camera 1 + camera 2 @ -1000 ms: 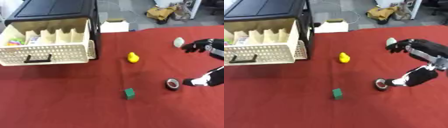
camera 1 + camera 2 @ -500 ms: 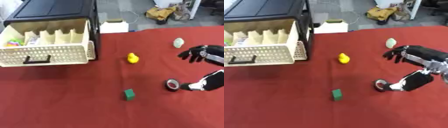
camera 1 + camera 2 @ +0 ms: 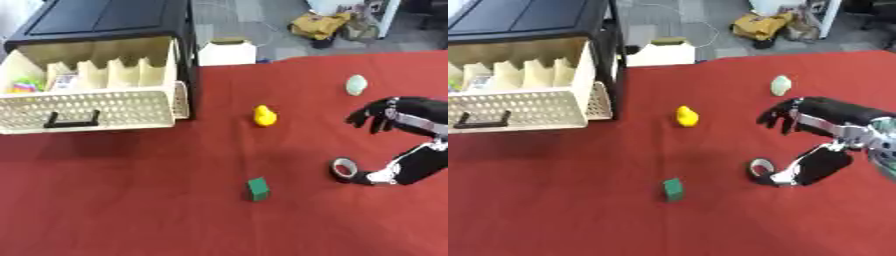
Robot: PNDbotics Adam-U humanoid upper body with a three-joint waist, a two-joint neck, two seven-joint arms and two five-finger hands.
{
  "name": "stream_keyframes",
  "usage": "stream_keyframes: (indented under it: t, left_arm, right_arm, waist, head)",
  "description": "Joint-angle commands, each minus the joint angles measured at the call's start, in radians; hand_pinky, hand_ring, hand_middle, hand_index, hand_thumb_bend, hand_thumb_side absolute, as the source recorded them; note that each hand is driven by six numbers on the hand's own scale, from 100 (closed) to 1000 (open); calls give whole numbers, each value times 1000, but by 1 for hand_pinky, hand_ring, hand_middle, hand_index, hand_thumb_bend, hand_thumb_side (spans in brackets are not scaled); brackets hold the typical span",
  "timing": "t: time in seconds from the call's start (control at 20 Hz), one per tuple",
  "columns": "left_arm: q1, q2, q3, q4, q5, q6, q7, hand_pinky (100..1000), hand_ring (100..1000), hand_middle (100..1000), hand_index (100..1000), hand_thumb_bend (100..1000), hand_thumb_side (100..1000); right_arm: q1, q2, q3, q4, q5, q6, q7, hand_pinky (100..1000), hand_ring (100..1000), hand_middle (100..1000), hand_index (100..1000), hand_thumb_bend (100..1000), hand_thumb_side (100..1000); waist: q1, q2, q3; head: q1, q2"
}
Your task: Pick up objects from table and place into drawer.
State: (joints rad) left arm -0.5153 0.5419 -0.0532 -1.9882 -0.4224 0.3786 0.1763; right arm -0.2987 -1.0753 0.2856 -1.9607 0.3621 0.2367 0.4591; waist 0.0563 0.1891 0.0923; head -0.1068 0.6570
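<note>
The cream drawer [image 3: 105,106] stands pulled out of a black cabinet [image 3: 105,20] at the left, with small items in its divided sections. On the red table lie a yellow duck [image 3: 264,115], a green block [image 3: 257,189], a black tape roll [image 3: 343,169] and a pale egg-shaped object [image 3: 355,85]. My right hand [image 3: 833,112] reaches in from the right, open, with its fingers [image 3: 780,116] spread above the cloth between the egg shape and the tape roll. Its thumb [image 3: 820,167] lies lower, its tip right beside the roll. Nothing is held. My left hand is out of sight.
A white box [image 3: 227,52] sits behind the table's far edge next to the cabinet. A yellow bag [image 3: 319,25] lies on the floor beyond. The red cloth [image 3: 131,200] covers the whole table.
The right hand's fingers have swung from beside the egg-shaped object down toward the tape roll. The thumb has stayed by the roll. No object has moved.
</note>
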Motion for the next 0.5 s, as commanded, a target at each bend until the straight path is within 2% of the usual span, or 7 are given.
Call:
stream_keyframes:
  t: [0.05,0.5]
  left_arm:
    - [-11,9,3,-12,0,2,-2,100,100,100,751,440,1000]
    - [-10,3,3,-12,3,-1,-5,100,100,100,752,417,1000]
  right_arm:
    - [-17,-21,1,-1,23,-4,14,698,711,750,883,573,421]
    - [-22,-16,34,33,56,-11,44,689,701,737,858,558,379]
  waist:
    - [-6,-11,2]
    - [-8,-6,11]
  head:
    - [-2,-10]
    - [-7,-17]
